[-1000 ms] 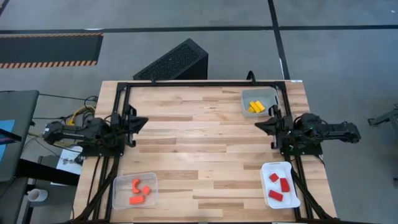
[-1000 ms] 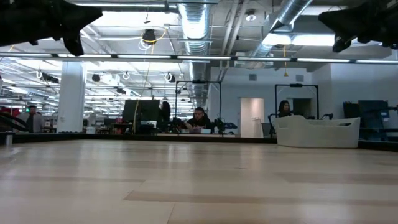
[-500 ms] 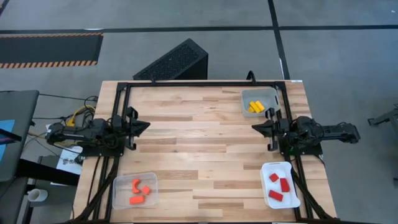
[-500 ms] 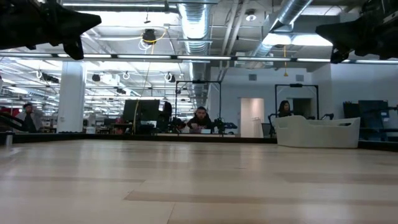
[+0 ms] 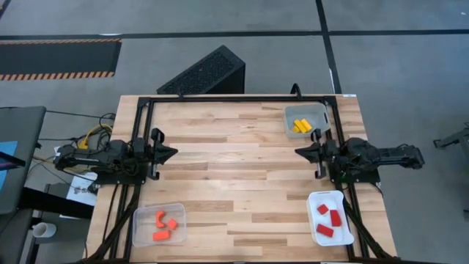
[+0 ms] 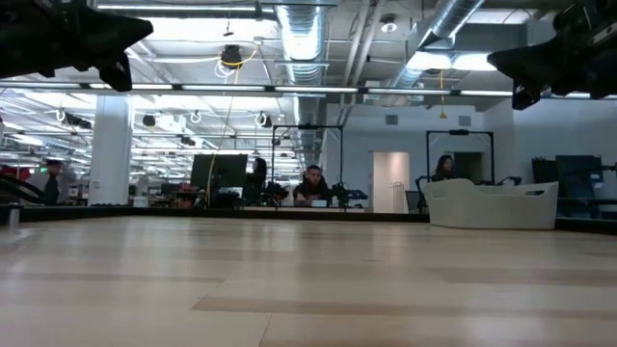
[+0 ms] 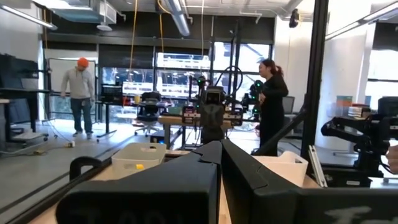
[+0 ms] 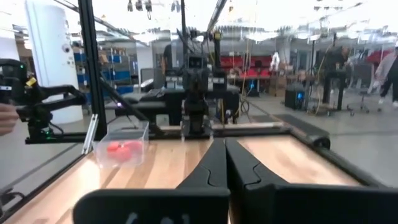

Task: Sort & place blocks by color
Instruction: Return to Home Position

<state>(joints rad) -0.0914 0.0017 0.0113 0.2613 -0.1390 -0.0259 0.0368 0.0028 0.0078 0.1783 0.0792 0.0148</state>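
Three groups of blocks lie in trays, seen in the high view. The yellow blocks (image 5: 300, 125) are in a grey tray (image 5: 315, 112) at the far right. The red blocks (image 5: 329, 218) are in a white tray (image 5: 347, 233) at the near right. The orange blocks (image 5: 163, 225) are in a clear tray (image 5: 143, 216) at the near left. My left gripper (image 5: 174, 152) (image 7: 219, 146) hovers shut over the table's left side. My right gripper (image 5: 297, 152) (image 8: 224, 142) hovers shut over the right side. The two point at each other and both hold nothing.
A black frame (image 5: 220, 98) runs along the table's far edge and down both sides. The bare wood (image 5: 234, 169) between the two grippers is free room. People stand and sit in the room beyond the table.
Both grippers have crept a little, the right one toward the left edge and the left one slightly nearer. Both stayed shut. The blocks and trays have not moved.
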